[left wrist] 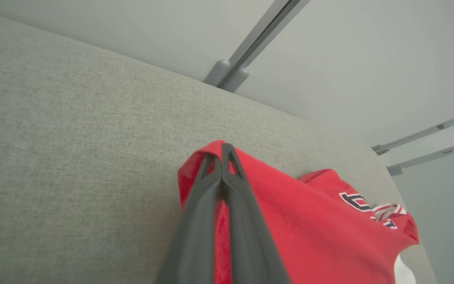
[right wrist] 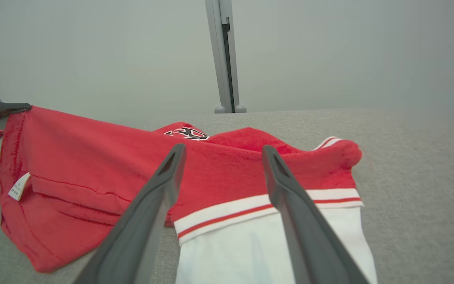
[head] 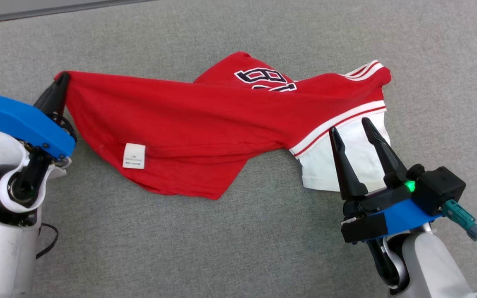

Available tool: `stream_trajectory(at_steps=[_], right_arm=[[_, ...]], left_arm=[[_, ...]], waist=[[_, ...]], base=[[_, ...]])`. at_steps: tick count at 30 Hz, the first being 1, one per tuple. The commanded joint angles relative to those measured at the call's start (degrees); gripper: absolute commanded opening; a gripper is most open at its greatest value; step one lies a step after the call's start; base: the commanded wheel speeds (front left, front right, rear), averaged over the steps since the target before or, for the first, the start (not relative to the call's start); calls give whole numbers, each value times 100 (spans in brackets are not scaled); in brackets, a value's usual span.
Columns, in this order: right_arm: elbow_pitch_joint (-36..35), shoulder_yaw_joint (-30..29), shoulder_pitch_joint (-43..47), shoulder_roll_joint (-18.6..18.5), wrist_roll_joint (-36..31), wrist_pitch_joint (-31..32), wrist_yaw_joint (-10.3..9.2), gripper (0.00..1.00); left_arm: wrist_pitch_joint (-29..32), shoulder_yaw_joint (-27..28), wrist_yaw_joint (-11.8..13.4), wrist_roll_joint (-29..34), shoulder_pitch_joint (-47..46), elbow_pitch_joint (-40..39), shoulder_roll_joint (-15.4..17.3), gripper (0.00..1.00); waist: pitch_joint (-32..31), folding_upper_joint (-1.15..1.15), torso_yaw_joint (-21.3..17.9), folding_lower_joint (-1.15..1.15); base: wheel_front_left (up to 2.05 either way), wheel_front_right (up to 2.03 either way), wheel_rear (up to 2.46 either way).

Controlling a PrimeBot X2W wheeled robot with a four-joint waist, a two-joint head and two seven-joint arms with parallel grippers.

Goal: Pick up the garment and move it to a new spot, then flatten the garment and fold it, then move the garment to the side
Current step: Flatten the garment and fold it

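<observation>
The left pincer (head: 62, 78) is closed together, and one corner of the red jersey (head: 205, 120) is clamped between its two dark fingers (left wrist: 211, 205). In the left wrist view the red cloth is seen to be wrapped around the joined tips. This corner is held raised above the grey cloth-covered counter (head: 263, 240), and from it the jersey is stretched in a slope down toward the right.

The right pincer (head: 349, 125) is held apart, with nothing between its fingers. Its tips are placed over the white sleeve (head: 319, 165), near the white and red striped band (head: 338, 120). Whether the sleeve is touched by the tips cannot be told. A green light (head: 409, 186) is lit on the wrist behind it.

The jersey is spread across the middle of the counter, between the two pincers. It is not flat: many folds are seen, and its lower edge is hanging in a loose point. A small white label (head: 134, 156) is sewn on the red cloth near the left side. Dark numerals with a white outline (head: 267, 78) are printed on the far part, partly hidden by a fold. In the right wrist view a grey metal post (right wrist: 225, 59) is seen behind the counter.
</observation>
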Motion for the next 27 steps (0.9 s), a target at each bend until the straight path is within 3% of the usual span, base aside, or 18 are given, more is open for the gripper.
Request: stream_trajectory(at_steps=[1, 5, 6, 7, 11, 14, 18, 24, 27], right_arm=[[19, 41, -109, -7, 27, -57, 3, 100], [119, 70, -196, -8, 44, -106, 3, 100], [141, 60, -199, -7, 42, -107, 3, 100], [174, 29, -187, -8, 34, -117, 3, 100], [227, -145, -128, -7, -40, -73, 3, 100], [209, -341, -39, -9, -133, -14, 3, 100], [140, -556, 122, -9, -207, 121, 3, 100], [52, -832, 411, -8, -254, 321, 3, 100], [43, -1043, 677, -8, -315, 472, 3, 100]], left_arm=[[-228, -13, -82, 138, -201, 331, 29, 0], [-824, -151, -261, 586, -441, 999, 81, 0], [-993, -195, -304, 664, -460, 1124, 29, 80], [-1181, -227, -367, 712, -466, 1235, -46, 100], [-2045, -383, -667, 937, -255, 1475, -328, 100], [-2782, -308, -870, 782, 34, 1583, -725, 100], [-3562, -364, -993, 893, 508, 1635, -1006, 100], [-4028, -293, -842, 1216, 1089, 1461, -1104, 100], [-4109, -149, -520, 1680, 1578, 1189, -1070, 100]], waist=[[76, 0, -15, -1], [131, 0, -27, -1], [117, 0, -12, -1], [84, 0, 16, -1], [-107, 0, 159, -1], [-330, 0, 288, -1], [-670, 0, 432, -1], [-1089, 0, 574, -1], [-1369, 0, 624, -1]], base=[[0, 0, 0], [0, 0, 0], [0, 0, 0], [0, 0, 0], [0, 0, 0], [0, 0, 0], [0, 0, 0], [0, 0, 0], [0, 0, 0]])
